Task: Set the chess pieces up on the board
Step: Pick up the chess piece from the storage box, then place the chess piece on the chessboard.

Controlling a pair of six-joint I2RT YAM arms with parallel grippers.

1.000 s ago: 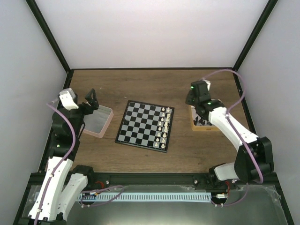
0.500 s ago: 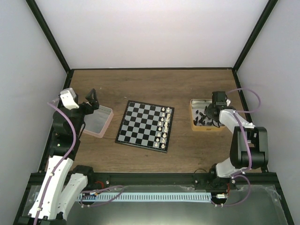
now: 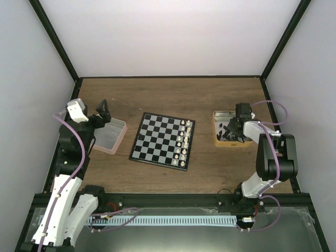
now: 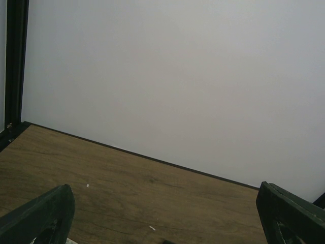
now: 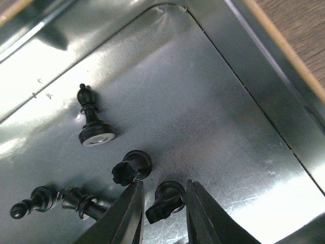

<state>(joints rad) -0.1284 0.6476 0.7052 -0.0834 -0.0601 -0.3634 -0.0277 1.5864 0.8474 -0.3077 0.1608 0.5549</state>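
Observation:
The board (image 3: 163,140) lies mid-table with white chessmen (image 3: 184,139) along its right side. Several black chess pieces (image 3: 227,132) lie in the tan tray (image 3: 223,113) at the right. My right gripper (image 3: 234,127) is down inside this tray. In the right wrist view its jaws (image 5: 163,188) stand slightly apart on either side of a black knight (image 5: 165,203), with a gap on the left side. A black rook (image 5: 129,168) stands beside it, a bishop (image 5: 91,122) further off, and other pieces (image 5: 35,201) lie at the left. My left gripper (image 3: 105,112) is wide open and empty over the pink-rimmed box.
The pink-rimmed clear box (image 3: 110,135) sits left of the board. The tray's bare metal floor lies open on the right of my right fingers. The left wrist view shows bare wood tabletop (image 4: 152,198) and the white back wall.
My right arm has dropped from a raised pose above the tray and folded low, bringing its gripper down into the tray around the knight. The left arm has not moved.

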